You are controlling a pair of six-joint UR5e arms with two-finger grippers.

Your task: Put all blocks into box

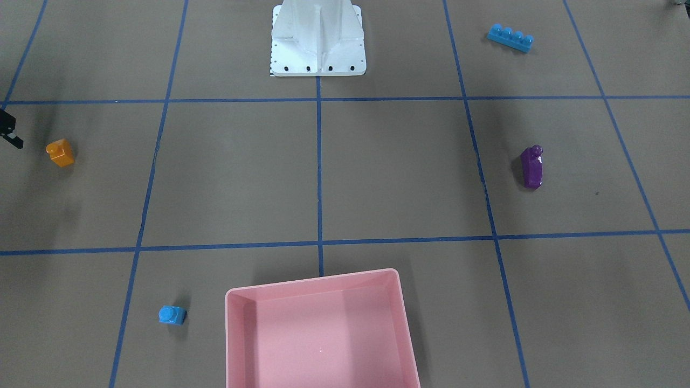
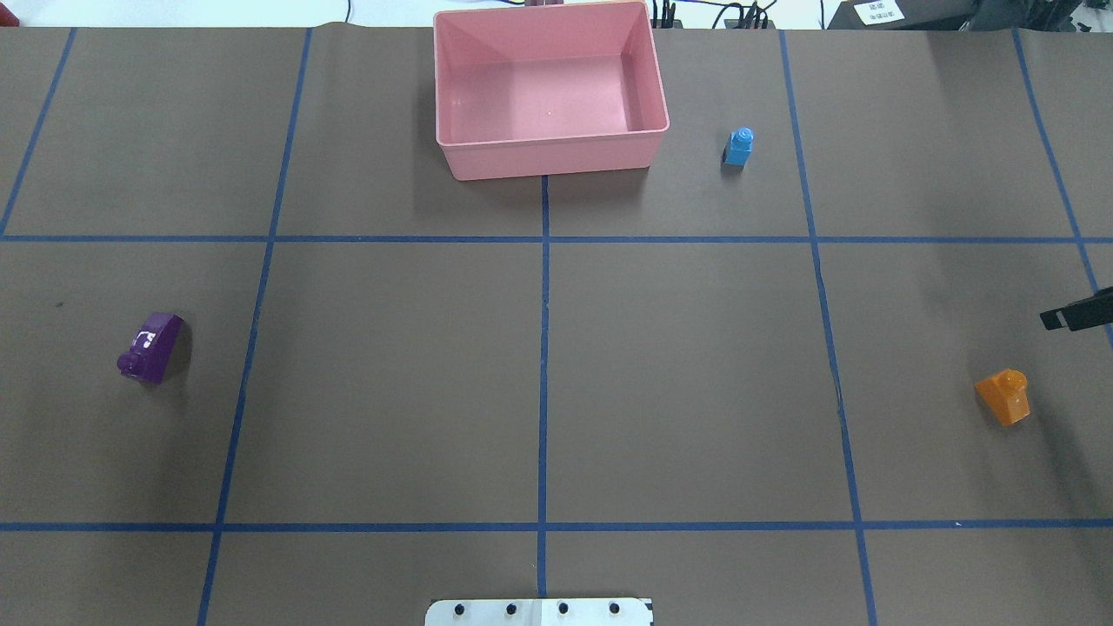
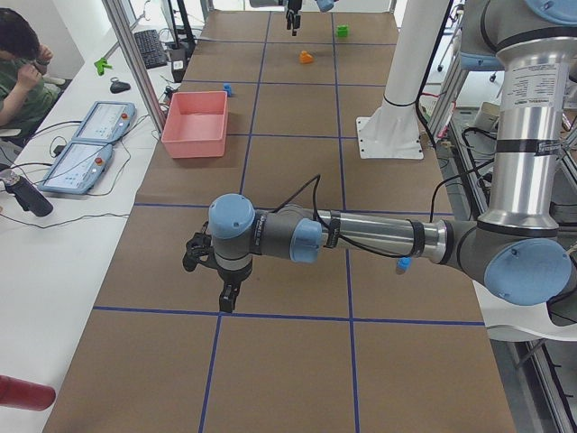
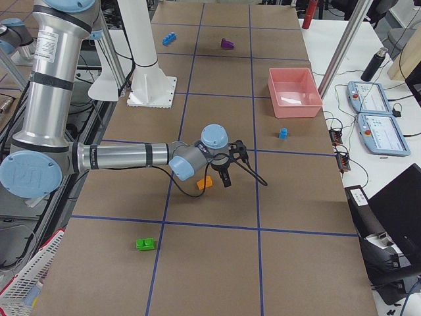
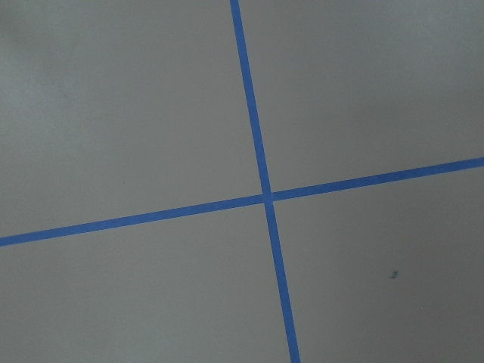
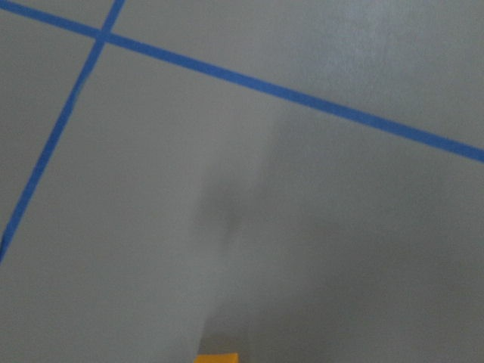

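Observation:
The pink box [image 2: 551, 158] stands at the table's far edge with nothing in it. A small blue block [image 2: 739, 146] sits just right of it. Near the left side lies the purple block [image 2: 152, 348]. The long blue block [image 1: 510, 37] lies by the robot's base, on its left. A green block [image 4: 146, 244] rests far out on the right. My right gripper [image 1: 8, 129] hovers open just beyond the orange block [image 2: 1004, 396], whose top edge shows in the right wrist view [image 6: 215, 358]. My left gripper [image 3: 216, 271] hangs over bare table; whether it is open or shut I cannot tell.
The white robot base [image 1: 318, 40] stands at the middle of the near edge. Blue tape lines [image 2: 543, 382] cross the brown table cover. A person [image 3: 20, 63] sits at a side desk with tablets [image 3: 86, 149] beyond the box's end.

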